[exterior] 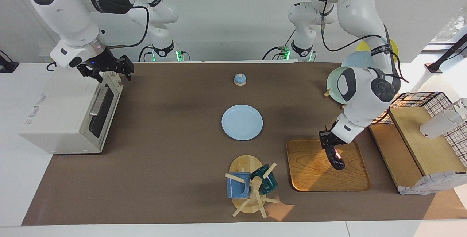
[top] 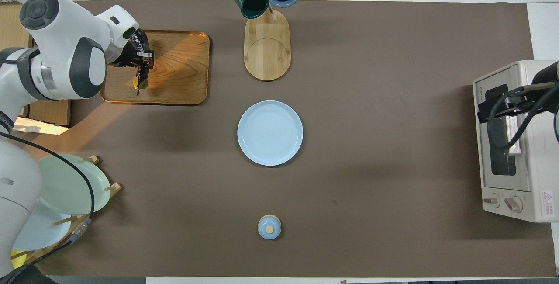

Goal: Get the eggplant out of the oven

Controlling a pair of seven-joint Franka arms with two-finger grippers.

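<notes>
The white oven (exterior: 62,120) stands at the right arm's end of the table, its dark glass door (exterior: 100,113) shut; it also shows in the overhead view (top: 524,174). My right gripper (exterior: 109,72) hovers over the oven's top front edge, also seen in the overhead view (top: 498,107). My left gripper (exterior: 331,150) is shut on the dark eggplant (exterior: 336,159), which hangs over the wooden tray (exterior: 313,178) at the left arm's end. In the overhead view the left gripper (top: 140,66) holds the eggplant (top: 140,81) above the tray (top: 183,70). Whether the eggplant touches the tray cannot be told.
A blue plate (exterior: 242,122) lies mid-table. A mug tree (exterior: 251,197) with a blue and a green mug stands farther from the robots. A small blue lid (exterior: 239,79) sits near the robots. A plate rack (top: 65,188), a wire basket (exterior: 434,100) and a wooden shelf (exterior: 419,135) stand at the left arm's end.
</notes>
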